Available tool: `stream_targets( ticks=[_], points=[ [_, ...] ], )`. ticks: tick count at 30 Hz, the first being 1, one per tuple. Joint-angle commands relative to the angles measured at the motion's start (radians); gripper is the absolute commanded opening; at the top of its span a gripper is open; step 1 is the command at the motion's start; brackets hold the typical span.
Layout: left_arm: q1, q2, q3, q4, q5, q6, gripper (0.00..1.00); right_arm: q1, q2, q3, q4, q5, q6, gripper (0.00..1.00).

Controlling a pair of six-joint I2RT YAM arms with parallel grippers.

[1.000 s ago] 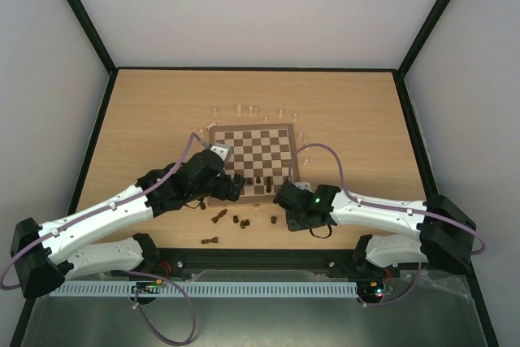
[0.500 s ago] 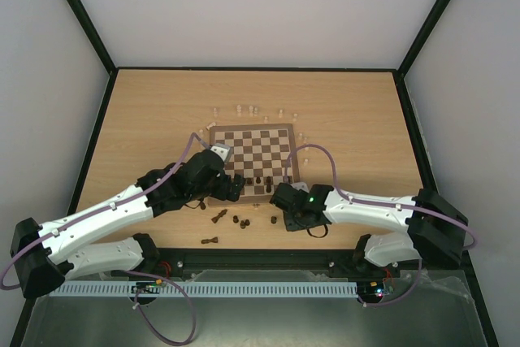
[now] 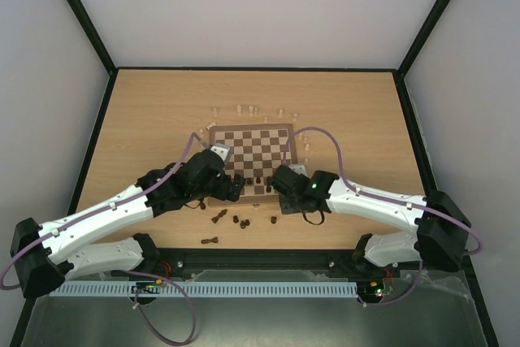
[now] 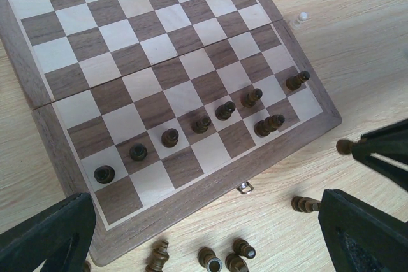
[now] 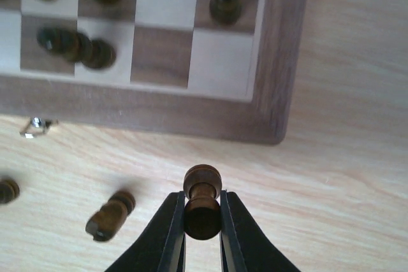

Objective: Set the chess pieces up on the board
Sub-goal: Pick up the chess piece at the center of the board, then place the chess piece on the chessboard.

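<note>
Board is lying in the middle of the table in the top view, and both arms are reaching to its near edge: the left gripper is hanging at the near left corner, the right gripper at the near right corner. Pale pieces are sitting on the table beyond the far edge, and loose dark pieces are lying between the board and the arm bases. In the left wrist view the left fingers are standing wide apart and are holding nothing. The board is carrying a row of pawns on the second row from the near edge and a lone piece in the nearest row; I cannot tell if that one is upright. In the right wrist view the right fingers are pressing together and pinching the held piece, a dark one, by one end. It is sitting just off the board's corner, on the table side. Its long axis is running in line with the fingers and is pointing at the border. The board is lying straight ahead of the fingertips, and the corner square and the dark one beside it are free. A fallen piece is lying to the left. The right arm is nearer, so I am judging the coming move to be a short carry forward over the border.
</note>
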Motion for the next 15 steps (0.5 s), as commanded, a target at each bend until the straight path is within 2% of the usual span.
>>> stream_targets(
  ticks=[1, 8, 15],
  points=[
    [0.01, 0.004, -0.013, 0.006, -0.009, 0.004, 0.99, -0.066, -0.002, 0.062, -0.085, 0.039, -0.085, 0.11],
    [0.01, 0.009, -0.013, 0.004, -0.015, 0.002, 0.99, -0.166, 0.068, 0.139, -0.077, 0.011, -0.196, 0.11],
    [0.011, 0.004, -0.012, -0.001, -0.025, -0.003, 0.99, -0.191, 0.149, 0.189, -0.07, -0.019, -0.277, 0.11]
  ],
)
